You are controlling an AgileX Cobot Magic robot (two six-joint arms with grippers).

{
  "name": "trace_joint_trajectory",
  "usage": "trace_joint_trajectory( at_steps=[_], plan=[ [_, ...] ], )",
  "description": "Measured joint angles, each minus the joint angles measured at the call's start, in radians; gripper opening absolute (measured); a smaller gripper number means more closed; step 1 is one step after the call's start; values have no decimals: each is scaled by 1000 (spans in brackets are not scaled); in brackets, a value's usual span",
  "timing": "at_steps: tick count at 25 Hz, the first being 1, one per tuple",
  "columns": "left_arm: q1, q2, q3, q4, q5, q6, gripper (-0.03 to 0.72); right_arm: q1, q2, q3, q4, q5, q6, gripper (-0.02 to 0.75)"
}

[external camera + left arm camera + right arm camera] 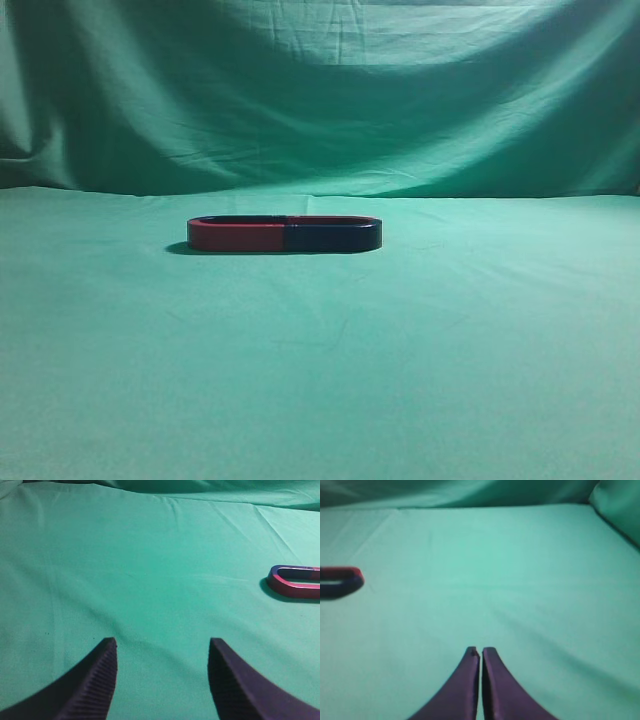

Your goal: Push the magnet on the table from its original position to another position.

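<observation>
The magnet lies flat on the green-draped tabletop, a long closed loop with rounded ends, red and dark blue in alternating quarters. In the exterior view the near side is red on the left and dark on the right, the far side the reverse, with the hanging green cloth behind it. Neither arm appears in that view.

Left tool: spread wide, its two dark ribbed fingers apart with bare cloth between them. Nothing is held. The magnet lies well apart from it, ahead and to its right, cut off by the frame edge.

Right tool: pressed together, only a hairline gap between its tips, holding nothing. The magnet lies well apart from it, ahead and to its left, its rounded end showing at the frame edge.

Neither tool touches the magnet.
</observation>
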Motion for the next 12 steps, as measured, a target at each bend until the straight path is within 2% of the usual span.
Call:
trace_joint_trajectory(
  at_steps=[12],
  plan=[
    [0,0,0,0,0,0,372,-2,0,44,9,-53,2,0]
  ],
)
